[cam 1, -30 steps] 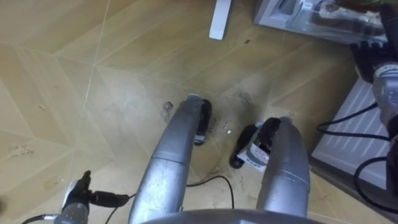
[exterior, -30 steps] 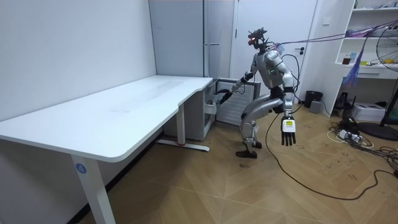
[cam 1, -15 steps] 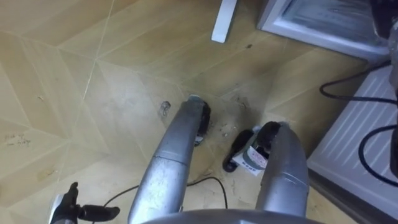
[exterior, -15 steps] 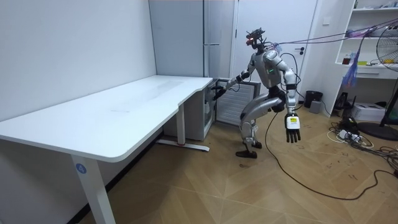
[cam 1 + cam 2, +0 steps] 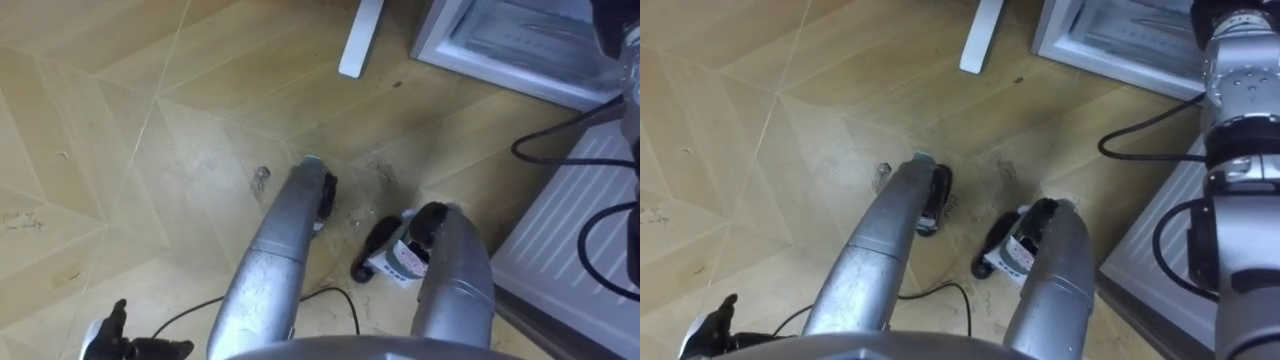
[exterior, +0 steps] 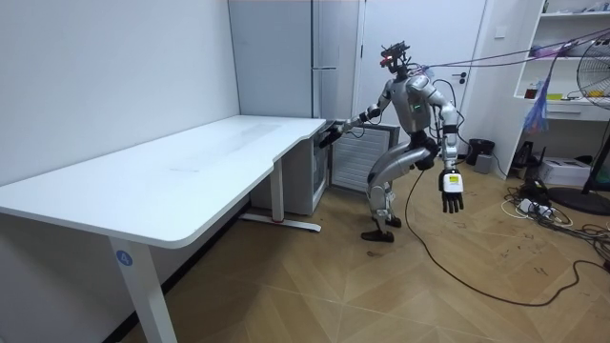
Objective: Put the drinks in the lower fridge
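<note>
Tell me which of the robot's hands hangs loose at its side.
The left hand: it hangs with straight fingers beside the robot, while the right hand is stretched out toward the fridge by the desk.

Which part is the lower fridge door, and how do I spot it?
In the room view, find the grey fridge against the back wall, behind the far end of the white desk. Its lower door stands open near the floor, beside the robot's legs. Unlike the shut upper door, it shows a white inner face.
</note>
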Controlling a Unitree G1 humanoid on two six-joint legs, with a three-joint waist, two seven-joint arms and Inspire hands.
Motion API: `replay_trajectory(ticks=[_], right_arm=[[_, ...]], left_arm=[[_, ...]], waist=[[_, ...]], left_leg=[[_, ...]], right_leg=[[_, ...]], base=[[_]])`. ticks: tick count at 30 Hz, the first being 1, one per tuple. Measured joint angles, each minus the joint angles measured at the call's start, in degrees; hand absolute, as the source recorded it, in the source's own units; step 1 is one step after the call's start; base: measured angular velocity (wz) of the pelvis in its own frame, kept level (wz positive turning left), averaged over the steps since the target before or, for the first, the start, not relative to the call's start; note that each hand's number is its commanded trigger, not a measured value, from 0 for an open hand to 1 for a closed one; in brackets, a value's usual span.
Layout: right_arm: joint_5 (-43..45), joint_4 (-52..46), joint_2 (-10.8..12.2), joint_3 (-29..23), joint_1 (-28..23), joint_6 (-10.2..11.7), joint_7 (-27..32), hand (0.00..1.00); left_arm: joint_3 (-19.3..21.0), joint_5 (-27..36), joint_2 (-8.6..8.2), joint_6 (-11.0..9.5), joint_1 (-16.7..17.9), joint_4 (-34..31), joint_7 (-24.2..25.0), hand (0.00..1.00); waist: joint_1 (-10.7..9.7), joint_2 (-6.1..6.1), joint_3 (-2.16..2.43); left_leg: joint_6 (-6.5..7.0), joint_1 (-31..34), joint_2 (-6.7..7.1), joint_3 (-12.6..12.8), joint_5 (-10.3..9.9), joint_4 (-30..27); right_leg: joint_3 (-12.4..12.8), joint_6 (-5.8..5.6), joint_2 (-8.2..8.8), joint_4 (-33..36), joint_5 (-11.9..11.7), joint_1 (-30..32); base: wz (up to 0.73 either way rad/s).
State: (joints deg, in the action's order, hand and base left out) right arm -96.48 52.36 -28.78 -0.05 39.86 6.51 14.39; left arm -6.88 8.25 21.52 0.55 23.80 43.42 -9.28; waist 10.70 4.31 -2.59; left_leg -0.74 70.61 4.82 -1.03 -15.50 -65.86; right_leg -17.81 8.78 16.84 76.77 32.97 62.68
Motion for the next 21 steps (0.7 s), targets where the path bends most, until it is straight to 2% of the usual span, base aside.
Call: replay_trajectory(ticks=[6,9,13,16,18,19,21], right_arm=[[-0.01,0.19,0.0,0.08,-0.1,0.08,-0.1,0.0],[0.01,1.04,0.0,0.09,-0.6,-0.06,-1.02,0.0],[0.11,4.01,-0.35,1.09,-3.82,-0.38,-6.86,0.0],[2.62,9.37,-1.02,3.49,-7.3,-1.47,-13.65,0.0],[4.85,10.4,-1.22,4.67,-10.08,-2.53,-16.95,0.0],[6.33,12.07,-1.35,5.81,-11.06,-3.11,-19.43,0.0],[8.19,14.63,-1.33,6.95,-12.82,-4.16,-22.44,0.0]], left_arm=[[-0.03,-0.28,0.44,0.4,1.09,-1.29,0.74,0.0],[-0.04,-1.51,1.44,0.68,1.11,-1.88,1.34,0.0],[-0.04,-1.53,3.43,0.8,1.14,-2.11,1.52,0.0],[-0.04,-1.64,4.87,1.53,1.14,-2.92,2.07,0.0],[-0.2,-1.71,4.86,1.7,1.07,-2.7,2.47,0.0],[-0.27,-1.69,4.86,1.86,0.64,-2.23,2.87,0.0],[-0.21,-1.55,4.87,1.89,-0.67,-0.87,3.44,0.0]], waist=[[0.13,0.05,-0.03],[0.17,0.05,-0.03],[1.12,-0.11,-0.04],[2.52,-0.14,-0.09],[2.55,-0.2,-0.11],[2.46,-0.25,-0.11],[2.52,-0.25,-0.1]], left_leg=[[-0.02,-0.18,-0.1,-0.11,0.01,0.06],[-0.06,-0.6,-0.05,-0.6,-0.04,0.19],[-0.36,-3.1,-0.06,-1.83,-0.57,0.87],[-0.55,-6.3,-0.85,-2.85,-1.21,2.17],[-0.59,-8.36,-1.1,-2.83,-1.15,3.92],[-0.65,-9.46,-1.25,-2.84,-1.09,4.86],[-0.62,-11.36,-1.06,-3.08,-1.1,6.39]], right_leg=[[-0.02,0.05,0.04,-0.05,0.02,-0.17],[-0.54,0.1,-0.01,-0.52,0.05,-0.97],[-2.16,-0.09,-0.62,-2.51,0.27,-4.59],[-3.41,-0.41,-2.25,-5.72,0.16,-8.85],[-4.21,-0.64,-2.29,-7.77,0.05,-11.43],[-4.42,-1.27,-2.75,-9.08,-0.39,-12.73],[-4.92,-1.2,-3.1,-11.05,-0.96,-14.88]], base=[[0.0],[0.02],[0.02],[0.02],[0.13],[0.11],[0.1]])
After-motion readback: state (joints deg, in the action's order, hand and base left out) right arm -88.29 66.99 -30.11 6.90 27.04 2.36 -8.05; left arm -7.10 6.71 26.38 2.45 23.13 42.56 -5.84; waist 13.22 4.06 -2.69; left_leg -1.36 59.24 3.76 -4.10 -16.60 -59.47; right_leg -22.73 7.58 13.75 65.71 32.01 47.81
